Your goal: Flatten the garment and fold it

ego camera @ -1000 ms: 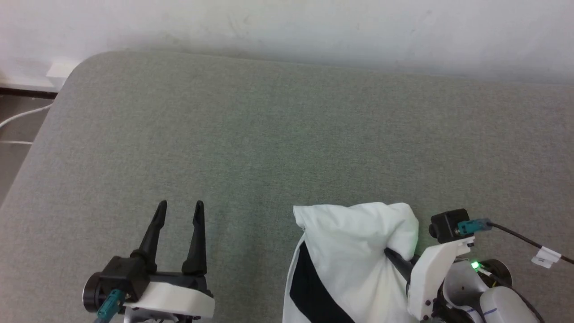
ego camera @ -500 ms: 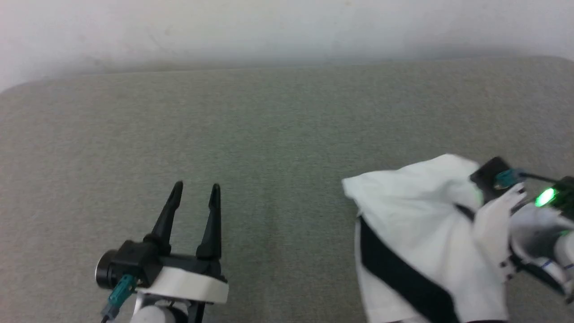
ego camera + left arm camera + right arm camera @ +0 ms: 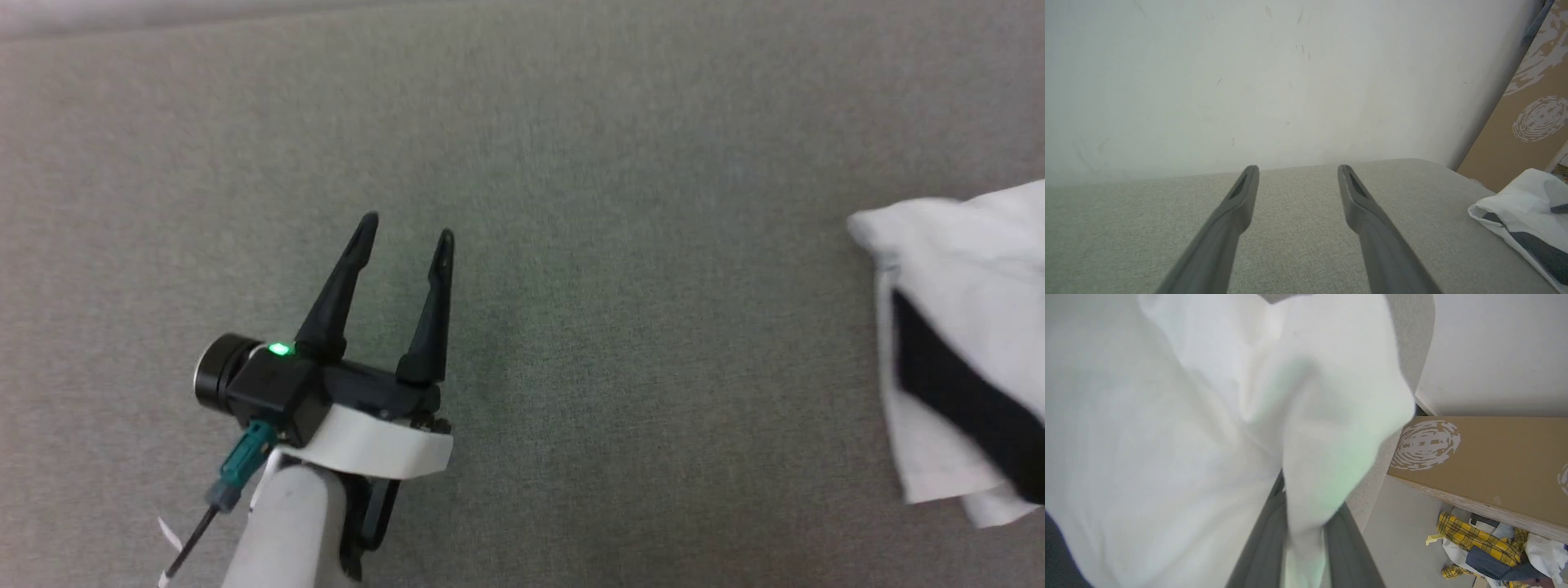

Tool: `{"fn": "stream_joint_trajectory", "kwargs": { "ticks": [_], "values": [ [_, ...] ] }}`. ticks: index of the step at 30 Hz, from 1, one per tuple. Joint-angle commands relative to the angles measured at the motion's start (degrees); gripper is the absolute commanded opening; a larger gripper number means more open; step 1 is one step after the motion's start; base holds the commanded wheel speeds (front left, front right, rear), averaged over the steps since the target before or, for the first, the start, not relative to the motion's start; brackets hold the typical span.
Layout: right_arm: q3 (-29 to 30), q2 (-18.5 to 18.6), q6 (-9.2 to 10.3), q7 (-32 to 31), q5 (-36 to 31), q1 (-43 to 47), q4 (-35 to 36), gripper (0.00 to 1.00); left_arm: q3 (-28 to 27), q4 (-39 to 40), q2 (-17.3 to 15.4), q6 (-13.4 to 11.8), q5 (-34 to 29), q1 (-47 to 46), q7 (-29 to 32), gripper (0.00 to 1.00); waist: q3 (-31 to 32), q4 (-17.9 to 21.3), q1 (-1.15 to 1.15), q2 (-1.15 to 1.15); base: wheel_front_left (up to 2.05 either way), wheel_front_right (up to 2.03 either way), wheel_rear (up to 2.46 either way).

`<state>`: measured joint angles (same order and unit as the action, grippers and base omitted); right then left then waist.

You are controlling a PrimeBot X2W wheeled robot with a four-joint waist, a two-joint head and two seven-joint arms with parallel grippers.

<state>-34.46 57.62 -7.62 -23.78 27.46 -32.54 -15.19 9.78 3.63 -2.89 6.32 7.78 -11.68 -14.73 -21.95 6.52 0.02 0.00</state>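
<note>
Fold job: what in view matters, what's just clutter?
Job: garment; right claw, shut on a white fold of it; left claw, open; grey surface.
Lying about: cardboard panel; yellow plaid cloth heaped on the floor.

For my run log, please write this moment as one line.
left gripper: open, empty | right gripper: shut on garment | garment: bunched, not flattened | surface: grey cushion

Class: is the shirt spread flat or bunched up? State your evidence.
Bunched up. The shirt shows rumpled, overlapping layers, and the right gripper pinches a fold of it.
</note>
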Motion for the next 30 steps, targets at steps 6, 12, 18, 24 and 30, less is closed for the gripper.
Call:
{"fn": "stream_joint_trajectory", "kwargs": {
  "ticks": [6, 12, 18, 24, 30],
  "values": [
    [0.0, 2.81, 0.13, 6.16, -0.35, -2.36, -10.22, 0.0, 0.39, 0.84, 0.02, 0.61, -1.25, -2.36, -0.27, 1.0, -8.04, -1.29, -0.02, 0.0, 0.0, 0.0, 0.0],
    [2.69, 4.41, 0.13, 12.65, -1.51, -4.72, -19.18, 0.0, -0.01, 1.37, 0.01, 0.83, -1.8, -3.06, -0.27, 1.0, -10.18, -2.25, -0.02, 0.0, 0.0, 0.0, 0.0],
    [5.07, 2.95, 0.13, 17.34, -4.14, -8.17, -26.24, 0.0, -0.32, 1.26, -0.22, 0.98, -1.96, -3.81, -0.27, 1.0, -11.19, -2.54, -0.02, 0.0, 0.0, 0.0, 0.0],
    [7.06, -0.05, 0.13, 19.93, -7.31, -9.79, -32.91, 1.0, -0.54, 0.52, -0.24, 1.05, -1.9, -3.94, -0.27, 1.0, -10.23, -2.63, -0.02, 0.0, 0.0, 0.0, 0.0],
    [7.75, -2.34, 0.13, 20.7, -9.64, -11.45, -36.04, 1.0, -1.69, -0.6, -0.19, 1.09, -1.32, -2.39, -0.27, 1.0, -5.34, -2.01, -0.02, 0.0, 0.0, 0.0, 0.0]
  ]
}}
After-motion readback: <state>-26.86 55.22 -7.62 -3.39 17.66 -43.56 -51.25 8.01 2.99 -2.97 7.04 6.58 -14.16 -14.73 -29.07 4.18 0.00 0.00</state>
